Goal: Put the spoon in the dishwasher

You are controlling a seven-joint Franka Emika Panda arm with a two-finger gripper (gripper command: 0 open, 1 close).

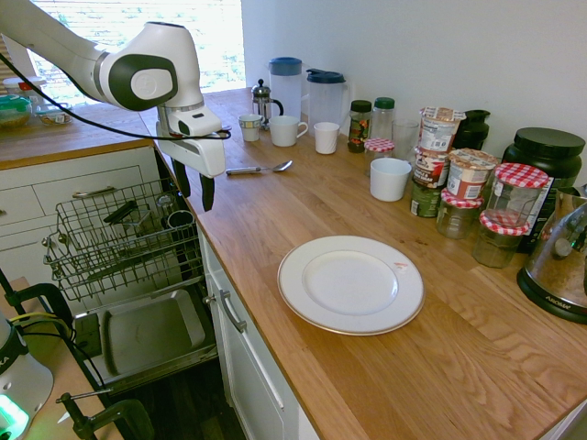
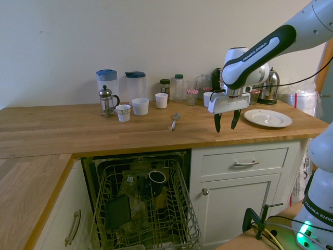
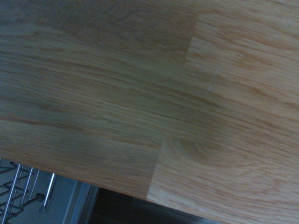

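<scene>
We had our gripper [image 2: 227, 122] parted and holding nothing above the counter's edge [image 2: 218, 142]. The spoon [image 2: 175, 121] lay on the wooden counter, near the white cups [image 2: 140, 107], with the dishwasher [image 2: 140, 203] standing open below.

Window [image 1: 142, 41]: being blown out by daylight. Counter [image 3: 140, 93]: being dimly shadowed, softly blurred in wrist view.

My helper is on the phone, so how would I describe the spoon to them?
Find the wooden counter above the open dishwasher. The spoon lies flat near the white mugs. It is slim, shiny metal, unlike those upright cups.
</scene>
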